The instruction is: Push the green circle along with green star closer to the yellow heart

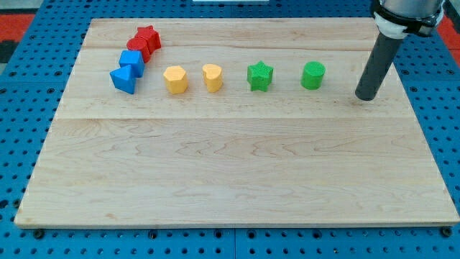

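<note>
Your tip (365,98), a bare rod with nothing to open or close, touches nothing. Just to its left: light, rigid green plastic circle (313,75), then green plastic star (260,76), yellow plastic heart (212,77). Push the circle's right face squarely; it likely slides easily.

The arm ends in a straight, smooth rod, dark grey to black, round in section like a thick pipe. My tip (366,97) is cut flat and plain, with no markings. Higher up, a pale ring (white or light grey) wraps the rod, and above it sits a wider dark collar, cropped by the view's top.
</note>
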